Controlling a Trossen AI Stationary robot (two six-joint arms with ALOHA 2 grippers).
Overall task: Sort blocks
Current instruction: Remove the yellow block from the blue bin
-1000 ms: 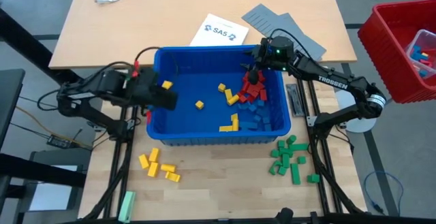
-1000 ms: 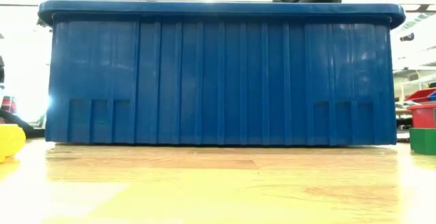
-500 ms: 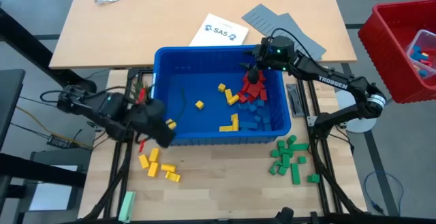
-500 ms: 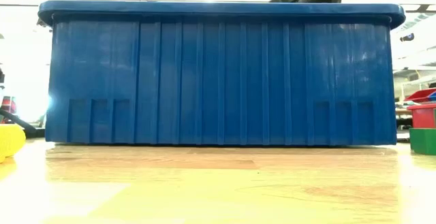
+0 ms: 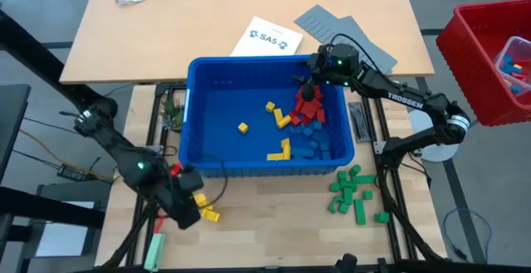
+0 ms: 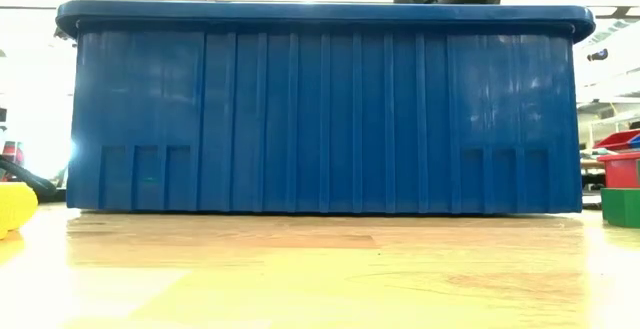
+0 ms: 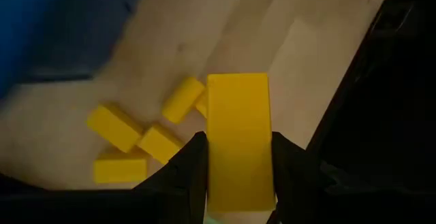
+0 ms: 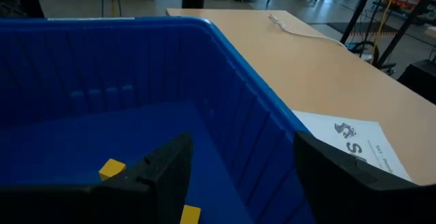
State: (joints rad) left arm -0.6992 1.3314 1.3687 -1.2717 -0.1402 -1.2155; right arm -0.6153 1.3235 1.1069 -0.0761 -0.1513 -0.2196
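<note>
My left tool (image 7: pixel 238 163) pinches a yellow block (image 7: pixel 238 139) above the yellow pile (image 7: pixel 139 139) on the surface (image 7: pixel 286 40). My right tool (image 8: pixel 238 176) hangs spread above the blue bin (image 8: pixel 136 54).

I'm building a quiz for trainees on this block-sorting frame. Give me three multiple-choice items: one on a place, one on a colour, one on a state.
1. Where does the left gripper hang?
A. inside the blue bin
B. over the yellow pile in front of the bin
C. over the green pile

2. What colour is the pile at the bin's front right corner?
A. green
B. red
C. blue

3. How is the left gripper?
A. open and empty
B. shut on a yellow block
C. shut on a red block

Answers:
1. B: the high view shows it outside the bin, above the yellow blocks.
2. A: all blocks there are green.
3. B: the left wrist view shows a yellow block between the fingers.
</note>
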